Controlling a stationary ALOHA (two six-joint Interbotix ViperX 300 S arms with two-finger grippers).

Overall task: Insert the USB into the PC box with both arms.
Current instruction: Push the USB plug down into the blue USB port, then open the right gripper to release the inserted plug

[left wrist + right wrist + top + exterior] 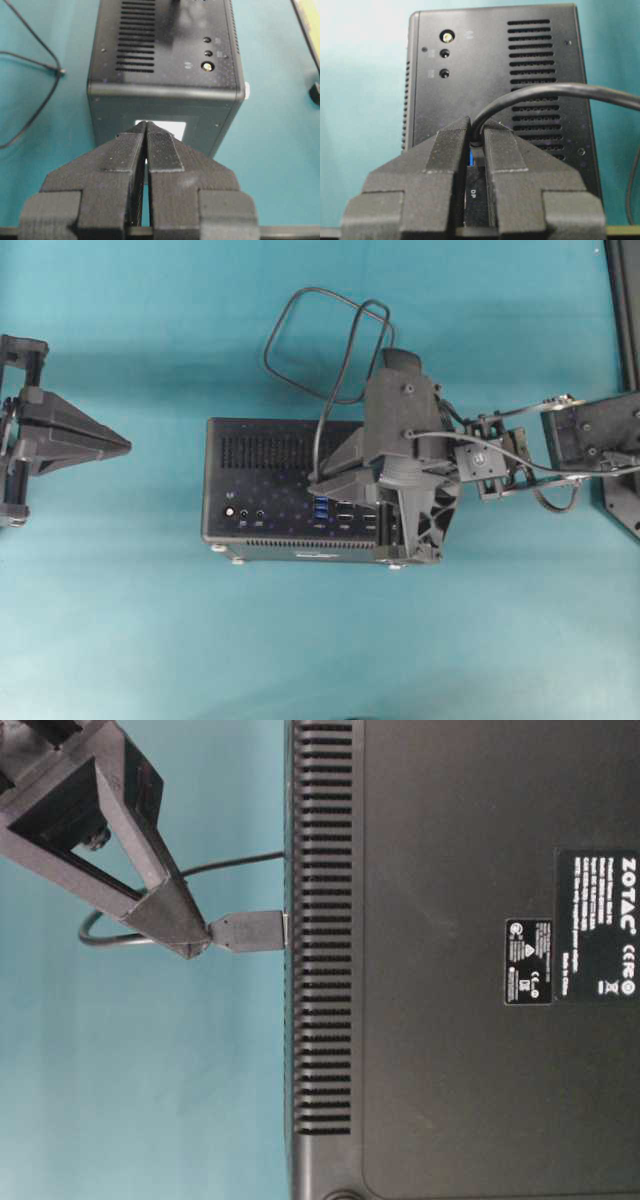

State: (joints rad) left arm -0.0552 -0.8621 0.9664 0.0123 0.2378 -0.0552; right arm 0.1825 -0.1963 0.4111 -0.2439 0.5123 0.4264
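The PC box [270, 455] lies in the middle of the teal table with its port face up and its blue USB ports [321, 508] showing. My right gripper [318, 487] reaches over the box and is shut on the USB plug [248, 932]. In the table-level view the plug's metal tip [284, 929] meets the port face of the box [450, 1020]. The cable [315, 335] loops behind the box, and in the right wrist view it [545, 91] rises from between the fingertips of that gripper [476, 126]. My left gripper [122, 447] is shut and empty, left of the box and apart from it; in its own view the tips [146, 125] point at the box's side [165, 107].
A black frame [625, 300] stands at the far right edge. Loose cable [35, 70] lies on the table beside the box. The box side carries a white label [172, 128], and its underside shows a ZOTAC label [596, 935].
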